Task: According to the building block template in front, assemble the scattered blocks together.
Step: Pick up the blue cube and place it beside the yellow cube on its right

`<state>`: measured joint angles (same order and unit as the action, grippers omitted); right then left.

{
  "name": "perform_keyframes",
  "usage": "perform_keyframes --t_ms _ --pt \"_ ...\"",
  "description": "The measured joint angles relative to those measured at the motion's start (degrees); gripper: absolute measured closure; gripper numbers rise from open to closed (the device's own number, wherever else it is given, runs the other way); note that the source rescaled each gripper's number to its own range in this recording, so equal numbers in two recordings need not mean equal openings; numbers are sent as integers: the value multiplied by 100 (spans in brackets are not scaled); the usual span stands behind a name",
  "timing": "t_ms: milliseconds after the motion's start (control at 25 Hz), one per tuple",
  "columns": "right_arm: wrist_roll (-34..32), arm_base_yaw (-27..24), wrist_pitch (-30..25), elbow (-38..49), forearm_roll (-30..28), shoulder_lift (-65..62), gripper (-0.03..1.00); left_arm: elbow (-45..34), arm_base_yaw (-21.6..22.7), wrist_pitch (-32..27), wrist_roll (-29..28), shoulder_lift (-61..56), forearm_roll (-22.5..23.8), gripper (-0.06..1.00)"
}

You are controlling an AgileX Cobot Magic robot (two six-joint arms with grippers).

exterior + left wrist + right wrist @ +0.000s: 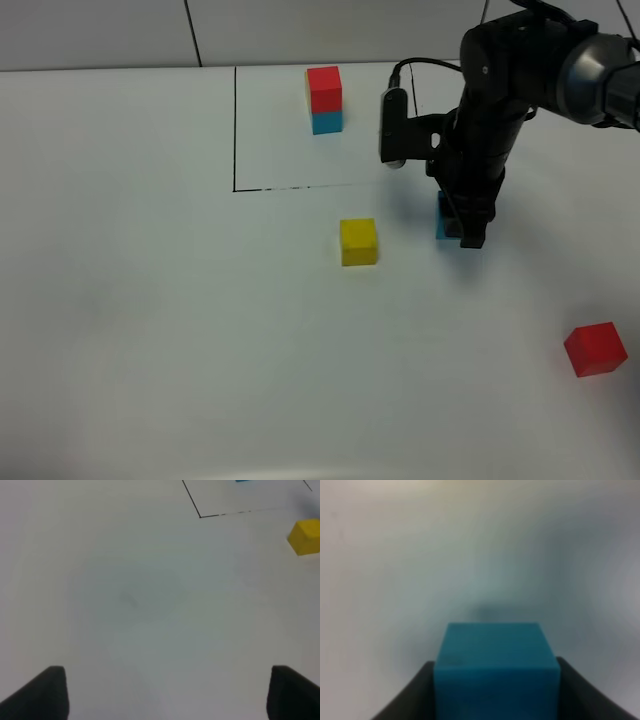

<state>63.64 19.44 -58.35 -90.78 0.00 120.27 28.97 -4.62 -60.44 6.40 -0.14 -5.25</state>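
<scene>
The template, a red block on a blue block (324, 100), stands inside the black outlined area (235, 130) at the back. My right gripper (462, 225) holds a blue block (442, 215) up off the table just in front of that area. In the right wrist view the blue block (495, 670) fills the space between the fingers (405, 697), which touch both its sides. A yellow block (358, 241) lies to its left, and also shows in the left wrist view (305, 536). A red block (595, 349) lies at the front right. My left gripper (162, 695) is open and empty over bare table.
The white table (150, 300) spreads to the left and front. The corner of the black outline shows in the left wrist view (200, 516). The right arm and its wrist camera (393, 128) hang over the outline's right side.
</scene>
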Motion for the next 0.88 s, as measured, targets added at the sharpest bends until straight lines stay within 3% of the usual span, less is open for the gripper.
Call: perform_keyframes --t_ms 200,520,880 --pt "219 205 -175 -414 -32 383 96 0 0 0 0 0 0 5" --pt "425 258 -405 -691 404 807 96 0 0 0 0 0 0 5" --pt "308 381 -138 -718 440 950 96 0 0 0 0 0 0 5"
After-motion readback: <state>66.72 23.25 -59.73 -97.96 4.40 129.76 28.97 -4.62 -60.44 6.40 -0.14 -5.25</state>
